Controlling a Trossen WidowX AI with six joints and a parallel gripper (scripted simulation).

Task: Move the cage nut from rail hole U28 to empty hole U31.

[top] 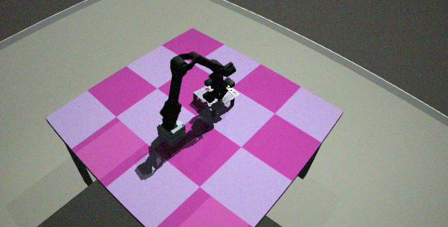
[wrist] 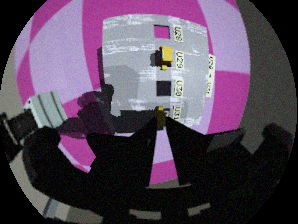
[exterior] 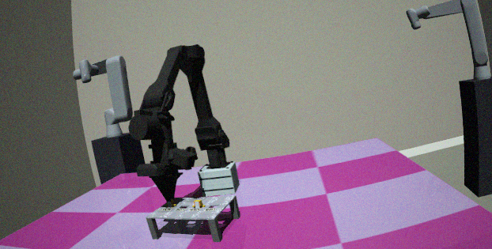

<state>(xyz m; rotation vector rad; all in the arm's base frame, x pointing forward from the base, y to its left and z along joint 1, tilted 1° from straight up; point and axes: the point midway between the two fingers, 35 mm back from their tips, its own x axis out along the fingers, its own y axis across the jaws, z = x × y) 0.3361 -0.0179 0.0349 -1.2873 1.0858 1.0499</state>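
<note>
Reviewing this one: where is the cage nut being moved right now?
In the wrist view, the moved cage nut is between the claw's fingertips at the U31 label, below the U30 hole in the picture.

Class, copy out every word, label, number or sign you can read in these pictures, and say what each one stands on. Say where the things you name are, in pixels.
"U28": label (exterior: 210,209) (wrist: 177,34) on the rail plate (top: 200,92) (exterior: 158,214) (wrist: 130,45).
"U29": label (exterior: 195,209) (wrist: 179,59) on the plate.
"U30": label (exterior: 180,209) (wrist: 179,88) on the plate.
"U31": label (exterior: 166,209) (wrist: 176,114) on the plate, partly unclear.
Side strip (top: 233,91) (wrist: 211,75) on the plate: seemingly "U28", a blurred mark, "U31".
The top and exterior views are too blurred to read.
</note>
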